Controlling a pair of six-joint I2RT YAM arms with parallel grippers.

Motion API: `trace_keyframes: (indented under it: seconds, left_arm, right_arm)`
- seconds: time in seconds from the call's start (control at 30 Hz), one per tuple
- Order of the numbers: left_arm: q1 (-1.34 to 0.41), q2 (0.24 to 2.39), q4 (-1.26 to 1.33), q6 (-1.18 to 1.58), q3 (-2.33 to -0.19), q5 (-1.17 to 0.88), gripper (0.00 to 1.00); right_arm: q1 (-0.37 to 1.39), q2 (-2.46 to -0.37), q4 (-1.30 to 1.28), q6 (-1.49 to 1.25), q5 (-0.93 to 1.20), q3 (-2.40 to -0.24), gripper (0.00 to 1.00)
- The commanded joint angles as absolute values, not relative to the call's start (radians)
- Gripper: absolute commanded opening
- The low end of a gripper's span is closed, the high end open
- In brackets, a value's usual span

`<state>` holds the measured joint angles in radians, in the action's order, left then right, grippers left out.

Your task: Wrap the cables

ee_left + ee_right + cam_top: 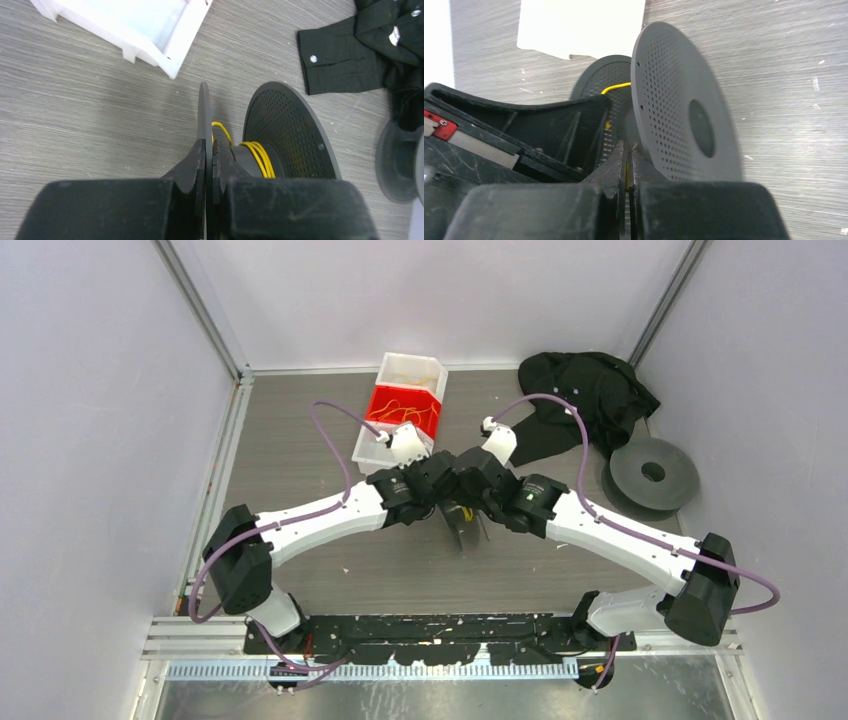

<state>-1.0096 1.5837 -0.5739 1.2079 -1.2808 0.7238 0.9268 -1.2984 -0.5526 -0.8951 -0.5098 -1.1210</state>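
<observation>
Dark grey perforated plastic spool [287, 135] held on edge at table centre, between arms. Left gripper [205, 155] clamped on thin flange rim. Right gripper [626, 156] pinched on thin yellow cable [260, 157], few turns wound on hub. Cable judged light, limp, springy, slippery; best gripped near free end, under light tension. Pale enclosure walls [100, 390] close around. Grey wood-grain tabletop [400, 575] flat, matte. Spare yellow cables [408, 410] seen in white plastic bin [368, 448].

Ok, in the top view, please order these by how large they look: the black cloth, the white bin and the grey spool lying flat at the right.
1. black cloth: largest.
2. white bin: second.
3. grey spool: smallest.
</observation>
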Motion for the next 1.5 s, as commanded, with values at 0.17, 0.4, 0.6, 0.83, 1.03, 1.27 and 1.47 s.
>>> trace_keyframes:
  seconds: [0.17,0.4,0.6,0.83,1.03,1.27,1.47]
  left_arm:
    - [-1.010,1.486,-0.678,1.138,-1.302,0.750,0.00]
    - [-0.921,1.545,-0.806,1.102,-1.405,0.595,0.00]
    - [-0.901,1.604,-0.905,1.107,-1.529,0.561,0.00]
    - [-0.883,1.696,-0.975,1.133,-1.670,0.495,0.01]
    - [-0.873,1.717,-0.985,1.155,-1.689,0.472,0.00]
    - [-0.868,1.728,-0.917,1.170,-1.636,0.502,0.00]
    - [-0.872,1.760,-0.946,1.104,-1.662,0.581,0.00]
  right_arm:
    - [0.848,-1.233,-0.558,-0.930,-0.711,-1.066,0.00]
    - [0.846,-1.061,-0.508,-0.860,-0.678,-0.928,0.00]
    - [0.846,-0.941,-0.486,-0.780,-0.588,-0.841,0.00]
    - [0.846,-0.913,-0.475,-0.755,-0.527,-0.779,0.00]
    - [0.847,-0.956,-0.420,-0.911,-0.573,-0.762,0.00]
    - [0.845,-0.929,-0.351,-1.012,-0.543,-0.725,0.00]
    - [0.846,-0.847,-0.303,-0.930,-0.440,-0.722,0.01]
